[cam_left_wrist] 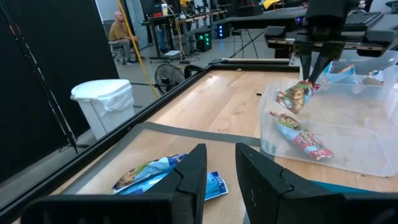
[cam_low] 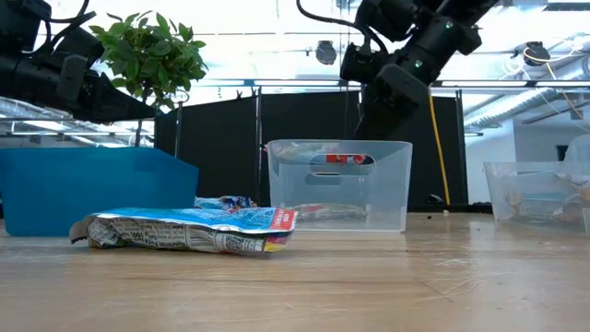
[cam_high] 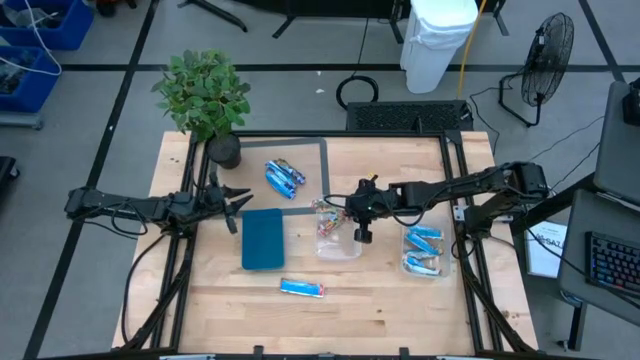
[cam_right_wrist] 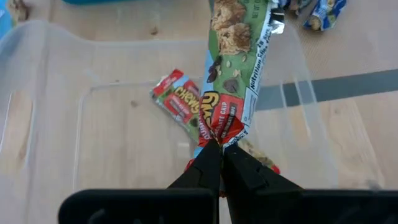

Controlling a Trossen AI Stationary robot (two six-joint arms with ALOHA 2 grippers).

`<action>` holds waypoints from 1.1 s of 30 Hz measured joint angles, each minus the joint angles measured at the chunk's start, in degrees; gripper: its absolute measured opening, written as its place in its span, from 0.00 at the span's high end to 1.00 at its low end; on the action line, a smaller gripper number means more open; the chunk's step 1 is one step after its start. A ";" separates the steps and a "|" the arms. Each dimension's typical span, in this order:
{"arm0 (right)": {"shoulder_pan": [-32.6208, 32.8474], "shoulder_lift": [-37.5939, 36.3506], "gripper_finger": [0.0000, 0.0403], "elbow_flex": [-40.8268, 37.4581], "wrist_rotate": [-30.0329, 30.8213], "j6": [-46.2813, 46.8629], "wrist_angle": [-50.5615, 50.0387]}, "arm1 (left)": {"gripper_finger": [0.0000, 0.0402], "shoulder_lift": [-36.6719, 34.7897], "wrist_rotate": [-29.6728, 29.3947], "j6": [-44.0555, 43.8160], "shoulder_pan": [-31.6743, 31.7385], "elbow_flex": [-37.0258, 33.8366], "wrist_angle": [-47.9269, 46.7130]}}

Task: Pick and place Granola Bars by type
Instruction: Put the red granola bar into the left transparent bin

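From above, the right pincer (cam_high: 361, 232) was held over the middle clear tub (cam_high: 338, 247), presumably for release among like bars. In the right wrist view, a green-and-red granola bar (cam_right_wrist: 233, 68) was pinched by one end, hanging directly beneath. The left pincer (cam_left_wrist: 221, 171) was spread, idle.

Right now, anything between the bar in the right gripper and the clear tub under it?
Nothing visible. The right gripper is shut on a red-and-green granola bar hanging over the open-topped clear tub. Only another red-and-green bar lies on the tub floor, off to one side. The left gripper waits by the teal tray.
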 joint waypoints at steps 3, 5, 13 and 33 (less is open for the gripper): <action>0.11 0.02 1.00 0.00 0.14 0.78 -1.84 | 0.77 -0.01 0.00 0.00 0.00 0.00 0.00; 0.09 0.02 1.00 0.00 0.27 1.64 -2.88 | 0.77 -0.01 0.00 -0.01 0.00 0.00 0.00; 0.09 0.02 1.00 0.00 1.50 2.90 -3.88 | 0.77 -0.01 0.00 0.01 0.02 -0.02 0.00; 0.09 0.02 0.96 -0.02 1.41 4.12 -5.16 | 0.77 -0.01 0.00 -0.01 0.02 0.00 0.01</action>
